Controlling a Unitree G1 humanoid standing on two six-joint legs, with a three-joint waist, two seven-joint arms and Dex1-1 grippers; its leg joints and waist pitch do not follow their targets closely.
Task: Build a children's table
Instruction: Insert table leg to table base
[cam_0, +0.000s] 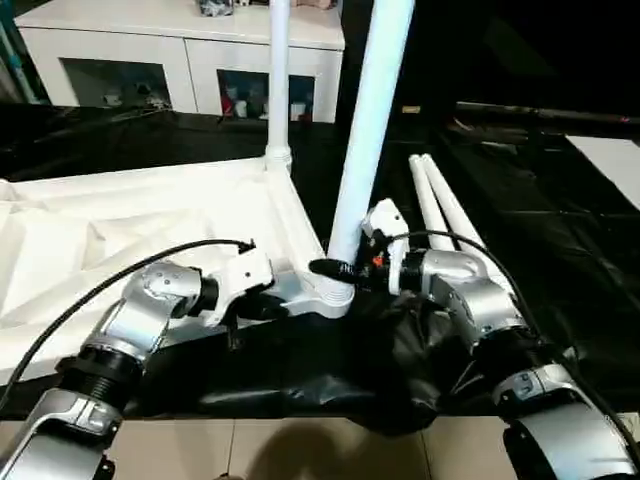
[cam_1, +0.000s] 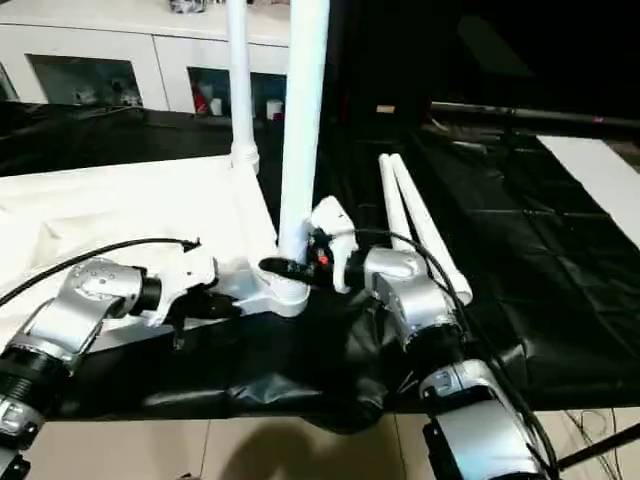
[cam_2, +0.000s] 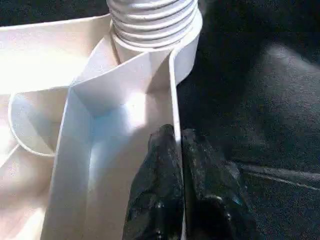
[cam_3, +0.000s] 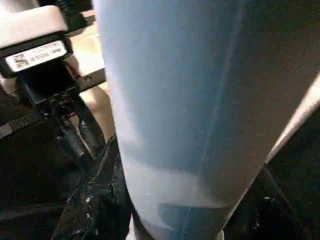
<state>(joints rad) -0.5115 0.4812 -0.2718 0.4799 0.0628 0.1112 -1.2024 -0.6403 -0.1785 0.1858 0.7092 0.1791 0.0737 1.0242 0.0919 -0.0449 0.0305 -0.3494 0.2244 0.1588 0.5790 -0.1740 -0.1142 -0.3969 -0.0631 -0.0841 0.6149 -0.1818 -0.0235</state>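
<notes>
The tabletop lies upside down on black sheeting. Two legs stand in corner sockets; two spare legs lie beside it. The left gripper pinches the top's rim; the right gripper clasps the near leg.

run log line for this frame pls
left end effector: shut on tabletop rim | right end effector: gripping near leg at corner socket | spare legs: two

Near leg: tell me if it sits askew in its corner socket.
The near leg leans to the right toward its top, while the far leg stands straight. Its threads still show above the socket, so it isn't fully seated.
</notes>
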